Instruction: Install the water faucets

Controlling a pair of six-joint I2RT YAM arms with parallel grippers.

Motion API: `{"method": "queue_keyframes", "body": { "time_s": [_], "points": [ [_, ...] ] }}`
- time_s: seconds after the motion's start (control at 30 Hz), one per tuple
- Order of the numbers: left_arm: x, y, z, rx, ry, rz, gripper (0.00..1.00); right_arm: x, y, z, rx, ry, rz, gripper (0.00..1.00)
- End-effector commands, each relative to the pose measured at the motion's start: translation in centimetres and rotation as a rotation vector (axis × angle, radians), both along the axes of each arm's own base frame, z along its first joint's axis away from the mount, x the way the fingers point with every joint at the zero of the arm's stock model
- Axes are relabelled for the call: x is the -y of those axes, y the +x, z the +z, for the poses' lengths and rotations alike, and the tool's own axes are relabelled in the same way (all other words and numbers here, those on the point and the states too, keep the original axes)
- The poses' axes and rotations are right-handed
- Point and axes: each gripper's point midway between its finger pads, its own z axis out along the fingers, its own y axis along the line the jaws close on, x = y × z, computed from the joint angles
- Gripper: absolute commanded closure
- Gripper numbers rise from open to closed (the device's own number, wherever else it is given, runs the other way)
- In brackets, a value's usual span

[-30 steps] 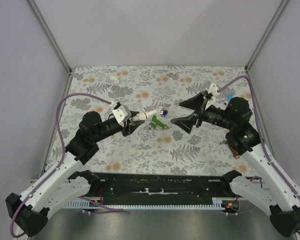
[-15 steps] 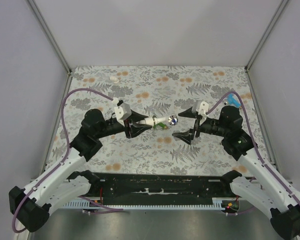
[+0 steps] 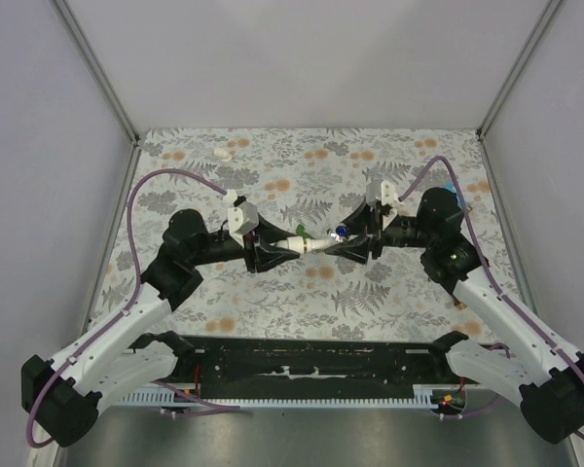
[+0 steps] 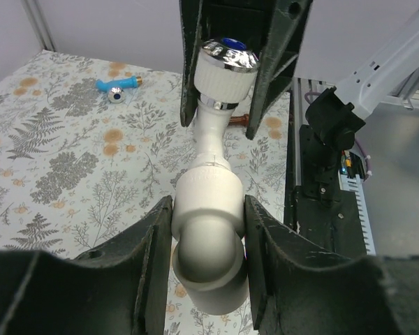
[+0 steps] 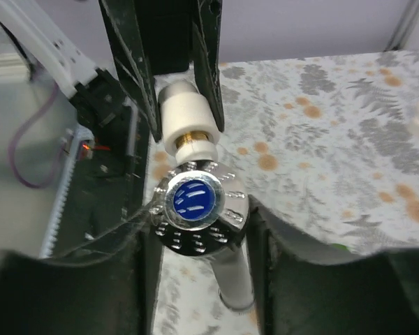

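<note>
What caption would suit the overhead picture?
Left pincer holds a white pipe fitting while right pincer grips the white tap above the table.

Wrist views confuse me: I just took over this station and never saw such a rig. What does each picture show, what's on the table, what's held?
These are two robot arms bolted at the near edge of a flower-patterned table. The wide picture looks down from above and behind them. The other two come from a camera on each wrist: its own dark fingers sit at the bottom, the opposite gripper at the top. The left gripper is clamped on a white pipe fitting. The white faucet meets it at a brass thread, and the right gripper has a finger on each side of the faucet's chrome knob, seemingly touching it. Loose on the table lie a green faucet, a blue faucet and a small white part.
</note>
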Motion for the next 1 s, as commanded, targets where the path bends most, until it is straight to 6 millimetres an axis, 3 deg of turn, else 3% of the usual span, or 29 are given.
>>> {"method": "queue_keyframes", "body": {
  "time_s": [0.0, 0.03, 0.07, 0.1, 0.3, 0.4, 0.47, 0.67, 0.7, 0.97],
  "points": [
    [-0.5, -1.6, 3.6, 0.215, -0.065, -0.054, 0.98, -0.9, 0.3, 2.8, -0.192, 0.068, 0.001, 0.65],
    [-0.7, -1.7, 3.6, 0.243, -0.058, -0.052, 0.98, -1.1, 0.6, 2.6, -0.279, 0.072, -0.016, 0.83],
    [-0.9, -1.7, 3.6, 0.271, -0.048, -0.040, 0.98, -1.2, 1.3, 2.4, -0.375, 0.075, -0.061, 0.95],
    [-1.2, -1.4, 3.7, 0.293, -0.035, -0.014, 0.98, -1.4, 2.0, 1.9, -0.492, 0.074, -0.112, 1.00],
    [-2.7, -1.0, 3.5, 0.426, 0.020, 0.069, 0.98, -2.7, 2.8, -0.7, -1.000, 0.108, -0.140, 1.00],
    [-3.3, -1.2, 3.7, 0.469, 0.033, 0.089, 0.98, -2.9, 3.9, -2.1, -1.113, 0.143, -0.139, 0.75],
    [-3.6, -1.3, 3.9, 0.484, 0.030, 0.103, 0.98, -2.8, 4.5, -1.8, -1.129, 0.164, -0.111, 0.63],
    [-4.4, -0.2, 4.8, 0.458, 0.007, 0.201, 0.98, -1.1, 6.4, 2.8, -0.890, 0.223, -0.111, 0.20],
    [-4.5, 0.2, 4.8, 0.433, 0.001, 0.227, 0.98, -0.7, 6.5, 3.2, -0.808, 0.207, -0.135, 0.02],
    [-5.0, 2.2, 5.5, 0.314, -0.057, 0.350, 0.98, 2.6, 5.4, 4.2, -0.297, 0.132, -0.304, 0.02]
  ]
}}
